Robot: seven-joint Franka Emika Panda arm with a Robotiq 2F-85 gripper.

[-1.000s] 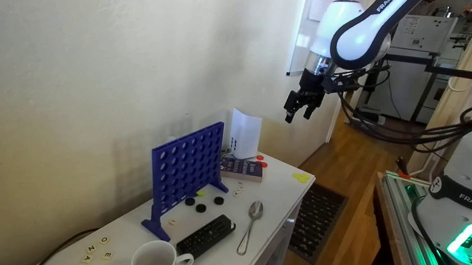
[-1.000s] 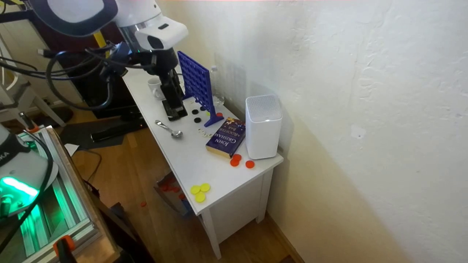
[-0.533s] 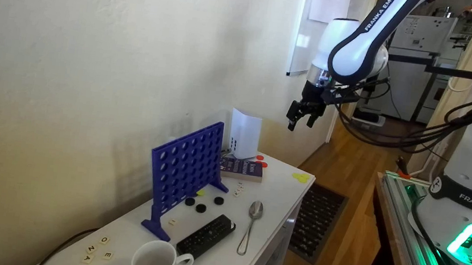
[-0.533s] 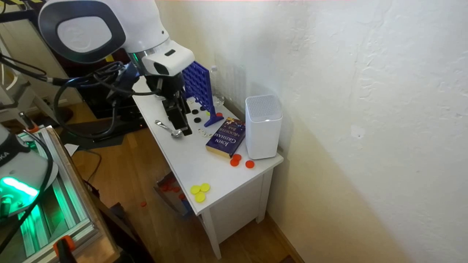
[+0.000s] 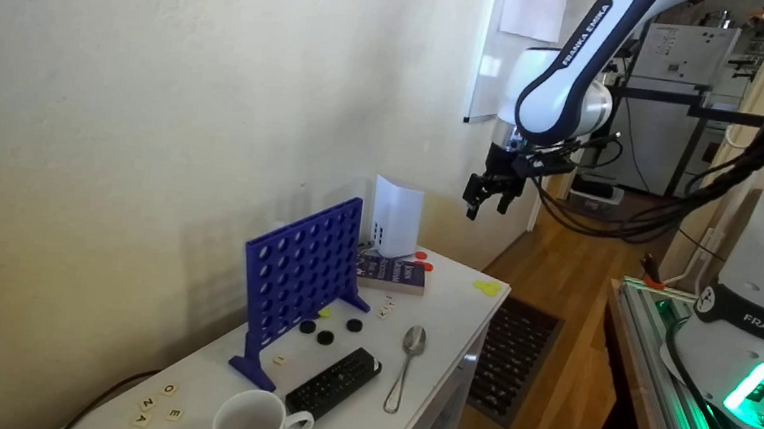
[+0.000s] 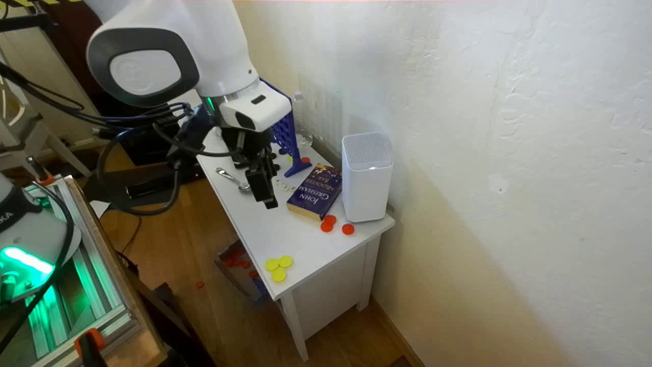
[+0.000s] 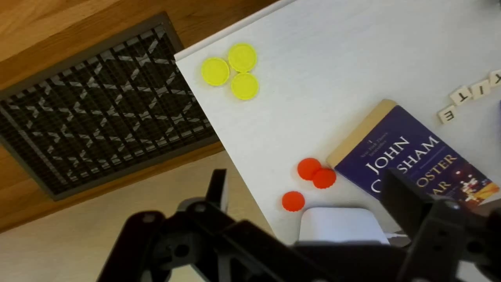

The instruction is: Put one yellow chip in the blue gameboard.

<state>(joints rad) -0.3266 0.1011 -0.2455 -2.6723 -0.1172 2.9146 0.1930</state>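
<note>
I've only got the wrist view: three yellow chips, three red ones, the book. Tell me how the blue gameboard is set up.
Observer: The blue gameboard stands upright on its feet on the white table.
Operator: Report any yellow ones I'm missing.
Observer: Another yellow chip lies close to the gameboard's bottom edge.
Operator: Now say whether the gripper is down at table height.
Observer: No, in both exterior views it hangs in the air, clear above the table.
</note>
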